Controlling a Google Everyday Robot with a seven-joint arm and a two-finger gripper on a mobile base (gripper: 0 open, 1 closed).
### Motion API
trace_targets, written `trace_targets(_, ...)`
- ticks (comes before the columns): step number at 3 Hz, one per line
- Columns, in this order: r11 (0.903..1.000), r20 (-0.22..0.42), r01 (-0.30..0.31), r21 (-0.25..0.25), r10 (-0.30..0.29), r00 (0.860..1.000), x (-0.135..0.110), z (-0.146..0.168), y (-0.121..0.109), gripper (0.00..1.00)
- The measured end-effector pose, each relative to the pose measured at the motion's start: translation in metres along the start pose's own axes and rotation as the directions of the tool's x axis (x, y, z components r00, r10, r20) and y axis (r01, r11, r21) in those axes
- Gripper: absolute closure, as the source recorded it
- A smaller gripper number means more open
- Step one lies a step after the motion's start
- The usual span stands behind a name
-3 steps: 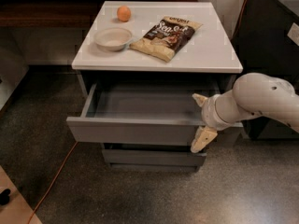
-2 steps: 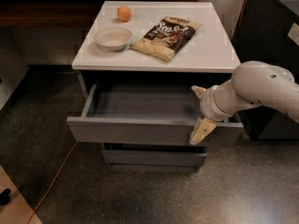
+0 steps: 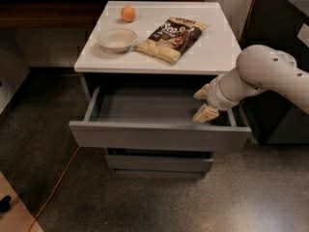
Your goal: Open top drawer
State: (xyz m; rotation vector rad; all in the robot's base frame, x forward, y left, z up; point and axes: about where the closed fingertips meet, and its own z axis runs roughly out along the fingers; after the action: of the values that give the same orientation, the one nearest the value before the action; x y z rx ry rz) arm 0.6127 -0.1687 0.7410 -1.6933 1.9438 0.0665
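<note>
the top drawer (image 3: 145,137) stands pulled well out of the white-topped cabinet (image 3: 217,50). its flat grey front panel hangs forward of the two lower drawers (image 3: 159,161), which sit shut beneath it. its shallow grey box interior is open to view, with nothing visible inside it.

the gripper (image 3: 203,103) is at the right end of the open drawer, over the interior and just behind the front panel, below the edge of the cabinet top. its two tan fingers (image 3: 205,114) are spread apart with a clear gap between them, and they pinch nothing. the lower finger comes down close to the inner side of the front panel; i cannot tell whether it touches. the white arm (image 3: 270,74) reaches in from the right, its rounded joint beside the cabinet's right edge.

on the cabinet top a pale paper bowl (image 3: 117,38) sits near the left front. an orange (image 3: 128,13) lies behind the bowl, apart from it. a brown chip bag (image 3: 171,38) lies flat and slanted just right of the bowl.

a dark cabinet (image 3: 280,18) stands at the far right, behind the arm. a thin orange cable (image 3: 58,182) runs across the speckled floor (image 3: 251,197) at the lower left.
</note>
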Motion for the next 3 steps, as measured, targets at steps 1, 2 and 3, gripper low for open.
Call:
trace_targets(1, 0.9995, -0.014, -0.027, -0.018, 0.026, 1.0, 0.003, 0.013, -0.014, 0.62)
trace_targets(2, 0.9976, -0.049, -0.041, -0.055, 0.038, 0.998, 0.008, 0.038, -0.014, 0.93)
trace_targets(3, 0.9951, -0.066, -0.049, -0.087, 0.043, 0.997, 0.012, 0.053, -0.005, 1.0)
